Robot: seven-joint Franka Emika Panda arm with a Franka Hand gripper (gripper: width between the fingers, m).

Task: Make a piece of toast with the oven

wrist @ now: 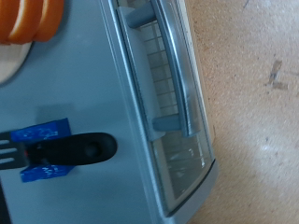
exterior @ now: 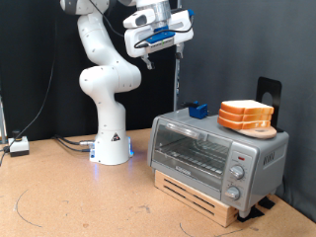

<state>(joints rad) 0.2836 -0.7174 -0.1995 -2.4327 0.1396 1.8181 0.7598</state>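
No legible brand or writing shows on the oven [exterior: 217,151]. Its glass door is closed. The slices of toast [exterior: 246,116] lie stacked on the oven's top. The gripper [exterior: 150,54] hangs well above, at 10 o'clock from the toast; the fingers are open.

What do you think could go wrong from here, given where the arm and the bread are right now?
1. The bread slices sit stacked on the oven top near its edge; a bump could probably knock them off.
2. The oven door looks shut, its handle untouched, so nothing can go inside yet.
3. The gripper hangs high above the oven, and coming down it might hit the blue block and its black handle.
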